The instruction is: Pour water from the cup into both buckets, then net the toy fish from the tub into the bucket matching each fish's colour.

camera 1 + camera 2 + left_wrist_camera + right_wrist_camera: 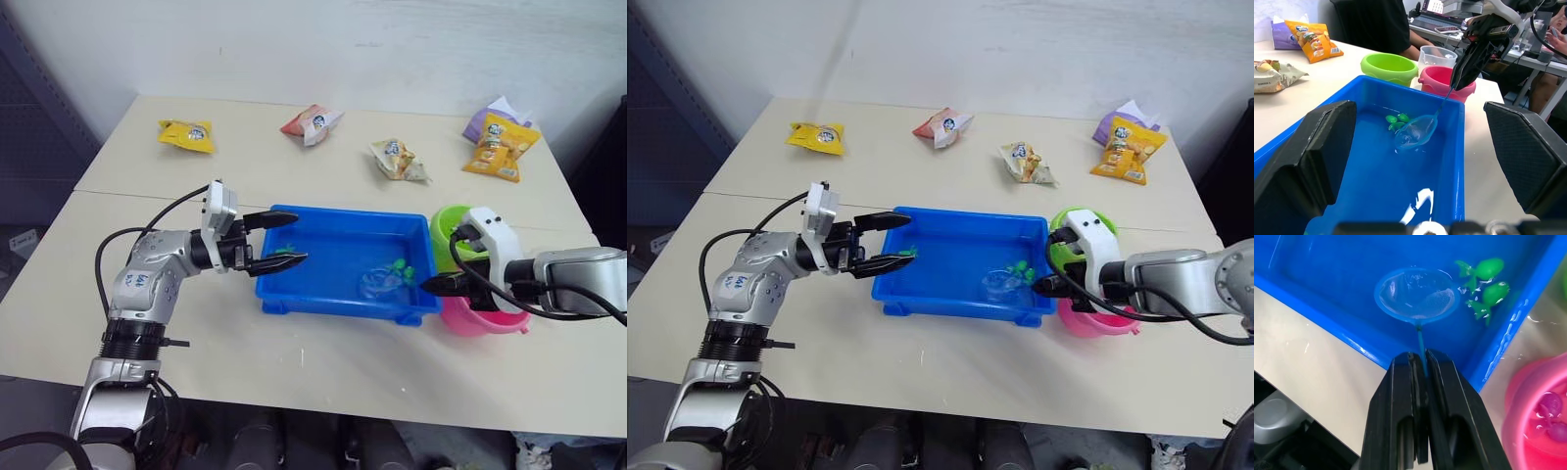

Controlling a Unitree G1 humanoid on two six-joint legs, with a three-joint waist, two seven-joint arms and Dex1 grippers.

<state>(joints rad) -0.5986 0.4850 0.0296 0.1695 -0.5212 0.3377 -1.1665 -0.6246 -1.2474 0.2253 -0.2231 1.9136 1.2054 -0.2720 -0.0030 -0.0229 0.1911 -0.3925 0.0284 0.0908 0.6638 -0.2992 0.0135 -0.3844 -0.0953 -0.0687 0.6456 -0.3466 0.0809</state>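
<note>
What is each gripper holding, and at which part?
The right gripper holds the net by its handle. The left gripper is open and holds nothing.

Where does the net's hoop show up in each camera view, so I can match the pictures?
Left eye view: the net lies in the tub's right end, beside the green fish.
Right eye view: same spot.
Left wrist view: mid-picture, in the water.
Right wrist view: upper middle, beyond the right gripper, whose jaws clamp its handle.
Shared landmark: the green fish.

Lab or office workroom: plain white wall (392,39), pale counter (294,166), seated people (1376,24) at desks with monitor (1432,6) and cables behind.
</note>
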